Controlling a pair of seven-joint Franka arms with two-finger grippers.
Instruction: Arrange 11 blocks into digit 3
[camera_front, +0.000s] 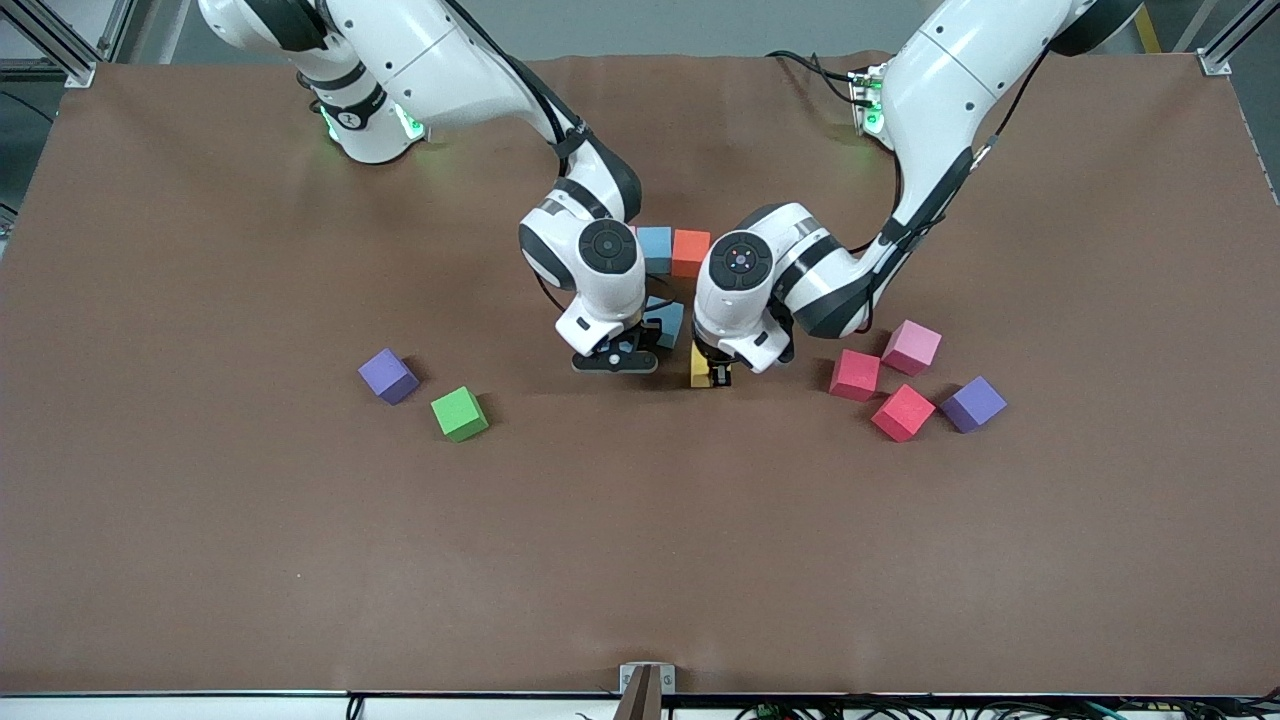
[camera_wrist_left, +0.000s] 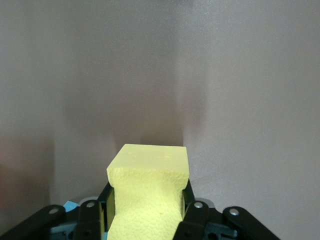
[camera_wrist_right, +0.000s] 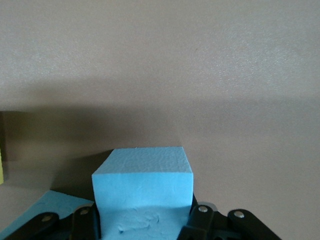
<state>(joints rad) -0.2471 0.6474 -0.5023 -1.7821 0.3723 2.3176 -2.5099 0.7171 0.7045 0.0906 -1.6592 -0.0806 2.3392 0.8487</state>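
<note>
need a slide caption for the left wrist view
Left pincer shut on a yellow cube, squeezing its foam sides inward, above the bare brown table.

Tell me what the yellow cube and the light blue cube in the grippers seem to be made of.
Yellow cube: likely soft foam, matte; its pebbly sides pinch inward where the left gripper squeezes it.
Light blue cube: probably the same foam, matte and grainy, with small scuffs on one face, held in the right gripper.
</note>
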